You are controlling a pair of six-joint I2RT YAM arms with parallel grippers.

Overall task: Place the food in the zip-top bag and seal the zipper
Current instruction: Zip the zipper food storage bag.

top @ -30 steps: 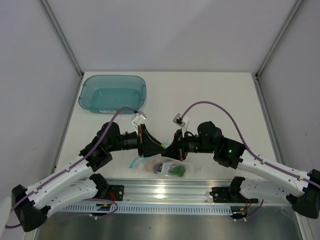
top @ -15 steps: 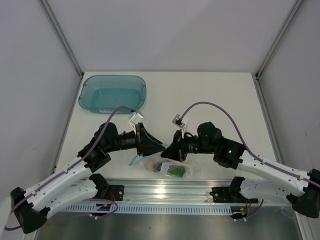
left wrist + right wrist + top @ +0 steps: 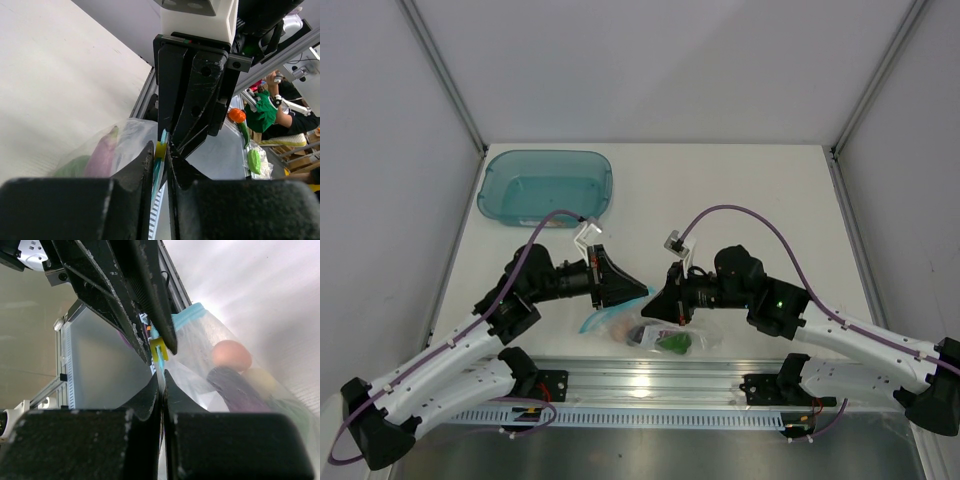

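Note:
The clear zip-top bag (image 3: 695,335) lies near the table's front edge between both arms. Inside it show the food: a green pepper (image 3: 672,344), a purple eggplant (image 3: 245,387) and a pinkish ball (image 3: 231,355). The light-blue zipper (image 3: 187,315) carries a yellow slider (image 3: 160,149). My left gripper (image 3: 159,150) is shut on the zipper at that slider, its tip (image 3: 642,292) facing the right one. My right gripper (image 3: 161,375) is shut flat on the zipper strip just beyond the slider, low over the bag's mouth (image 3: 652,308).
An empty teal tub (image 3: 545,187) stands at the back left. A metal rail (image 3: 640,385) runs along the near edge just in front of the bag. White walls close in the table on both sides.
The left gripper has stayed nearly in place along the zipper, its jaws narrowing. The right gripper and the bag have barely moved.

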